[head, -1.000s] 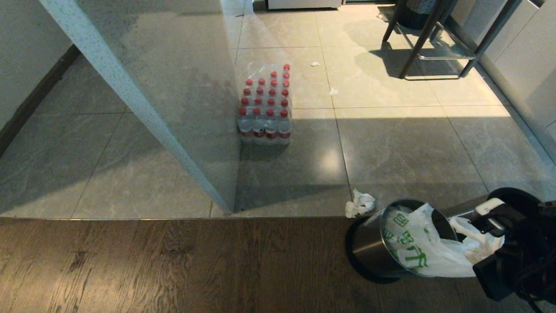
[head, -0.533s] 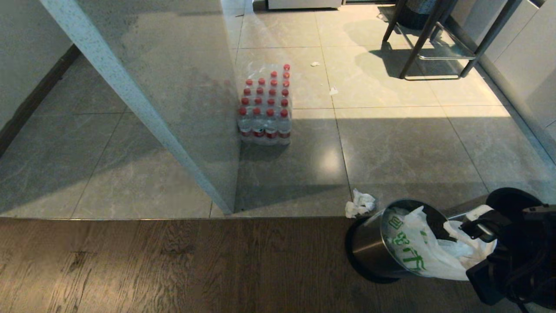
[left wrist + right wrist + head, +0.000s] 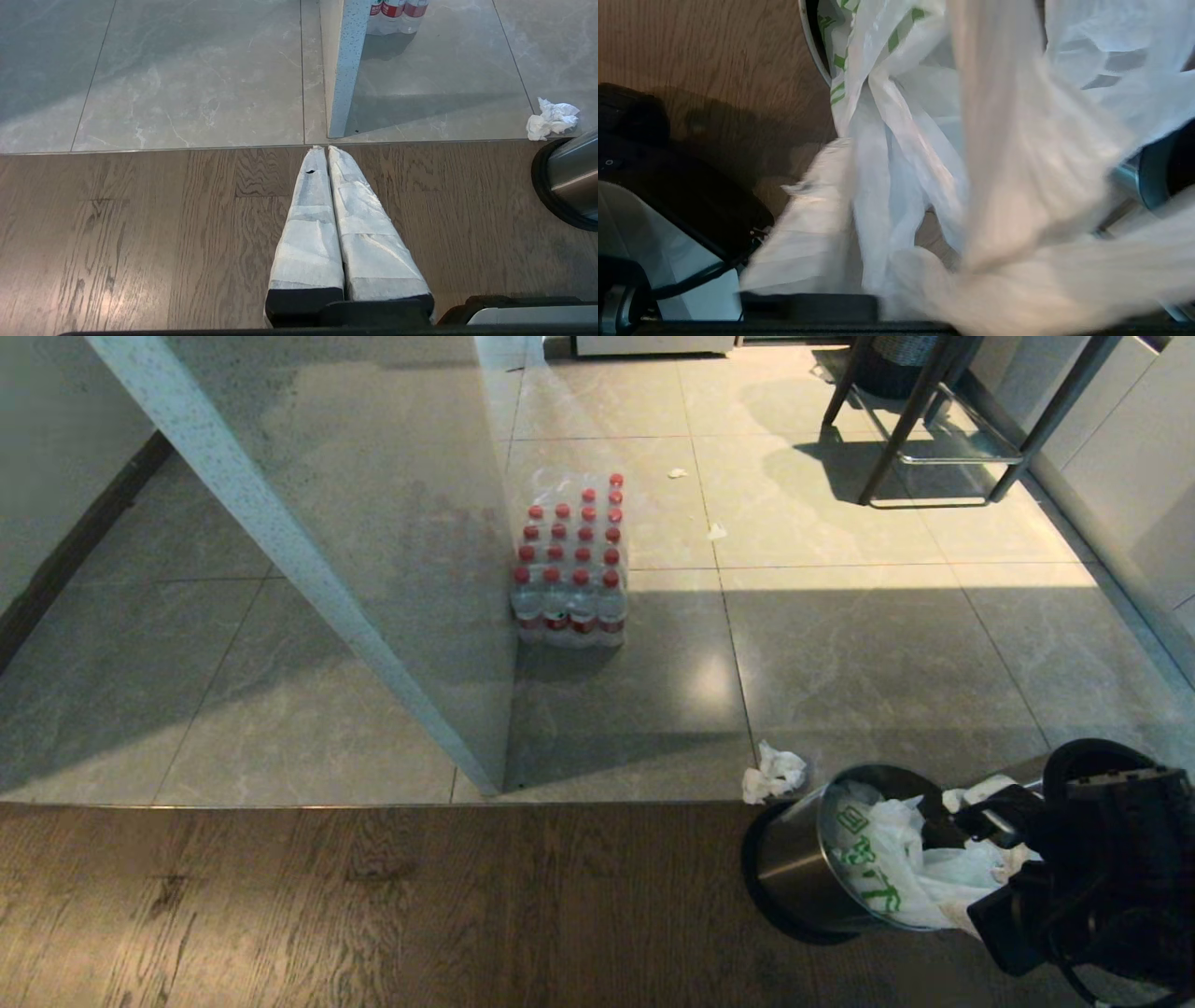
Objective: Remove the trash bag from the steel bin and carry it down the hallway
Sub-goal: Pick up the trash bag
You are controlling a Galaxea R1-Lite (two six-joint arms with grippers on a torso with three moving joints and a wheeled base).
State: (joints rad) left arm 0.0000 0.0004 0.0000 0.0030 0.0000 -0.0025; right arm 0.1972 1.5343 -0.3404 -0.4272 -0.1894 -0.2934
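Reaching at the trash bag [image 3: 896,868] draped over the steel bin [image 3: 794,877], my right gripper [image 3: 980,821] stands apart, blurred, holding nothing I can confirm; a snag could tip the bin.

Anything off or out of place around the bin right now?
The steel bin is upright, with the trash bag hanging half out over its rim. A crumpled tissue lies on the tiles just beyond it, and smaller scraps lie farther off.
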